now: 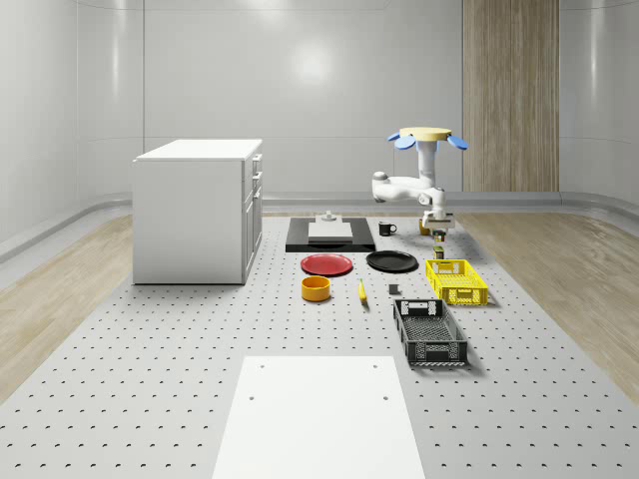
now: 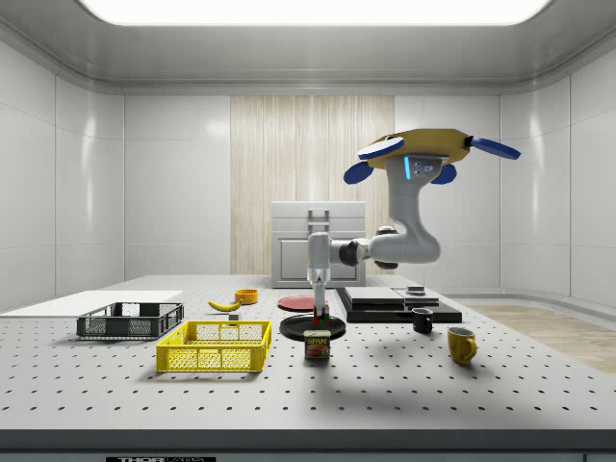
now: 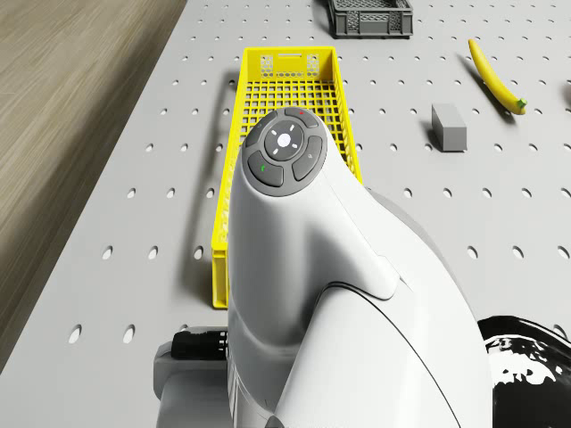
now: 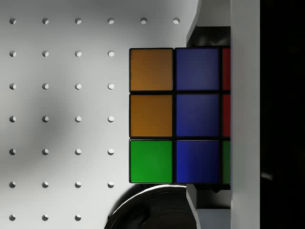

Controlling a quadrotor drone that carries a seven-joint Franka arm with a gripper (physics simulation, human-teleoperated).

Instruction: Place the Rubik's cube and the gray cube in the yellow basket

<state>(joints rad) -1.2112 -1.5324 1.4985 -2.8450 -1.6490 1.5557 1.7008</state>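
The Rubik's cube [image 4: 174, 117] shows orange, blue, green and red squares in the wrist view, and my gripper [image 4: 209, 117] is shut on it, a dark finger against each of two opposite sides. The drone [image 1: 432, 138] hovers behind the far end of the yellow basket [image 1: 456, 281]. Its arm hangs down, bringing the gripper [image 2: 318, 313] low over the table by the black plate [image 2: 313, 328]. The small gray cube [image 1: 393, 290] lies on the table left of the basket in the whole-scene view, beside the banana [image 1: 361, 290]. From the drone, the basket [image 3: 290, 89] and gray cube [image 3: 449, 127] lie beyond the arm.
A black crate [image 1: 429, 331] sits in front of the yellow basket. A tin can [image 2: 318, 345], a black mug [image 2: 422, 320] and a yellow mug [image 2: 462, 344] stand near the gripper. A red plate [image 1: 326, 263], an orange bowl [image 1: 316, 288] and a white cabinet [image 1: 197, 210] are further left.
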